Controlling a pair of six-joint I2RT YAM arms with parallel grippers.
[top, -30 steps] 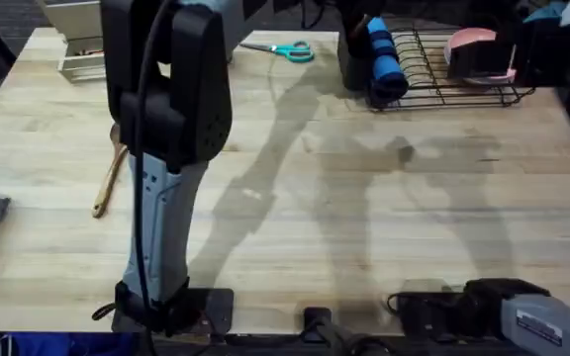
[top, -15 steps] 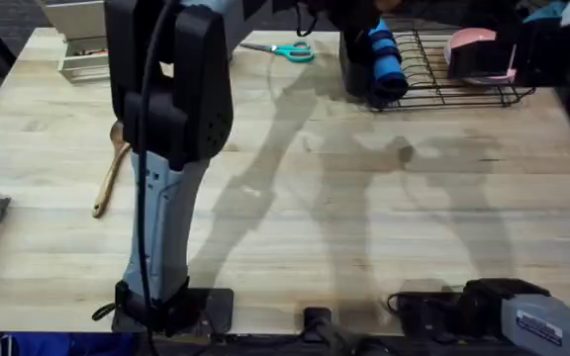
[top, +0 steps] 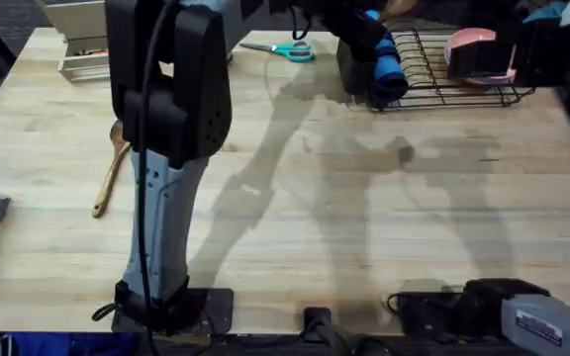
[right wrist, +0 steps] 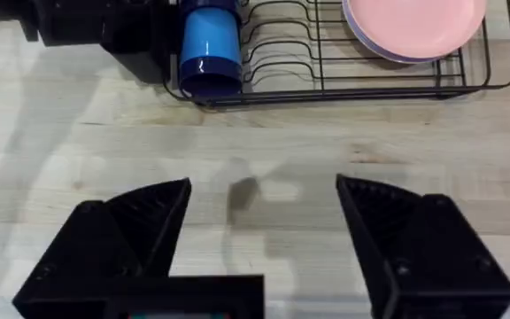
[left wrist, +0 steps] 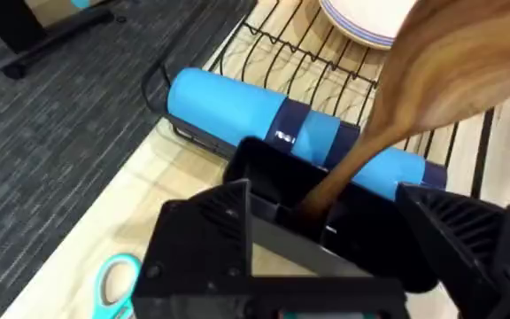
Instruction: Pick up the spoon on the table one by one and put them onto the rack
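spoon on tabletop: one wooden spoon (top: 110,176) lies flat near the left edge of the tabletop (top: 364,218), partly behind the left arm, not yet picked up.
right hand: the right hand (right wrist: 259,239) hangs high over bare tabletop, fingers spread wide, nothing between them, well short of the rack.
spoon in cup: the second spoon (left wrist: 432,80) stands in the cup between the open fingers of the left hand (left wrist: 326,232), handle end down, bowl up.
utensil cup: the black cup (left wrist: 326,199) at the rack's near end sits right under that handle; the tip is already inside.
step in hand: letting go of the spoon in the cup; the fingers are already spread.
rack: black wire rack (top: 453,69) at the far right of the tabletop, a blue cylinder (left wrist: 264,120) lying just beside the cup, a pink plate (right wrist: 414,27) in the slots.
edges and room: rack stands close to the far edge, carpet floor just beyond; teal scissors (top: 287,48) near the cup on the left; the middle of the tabletop is bare.
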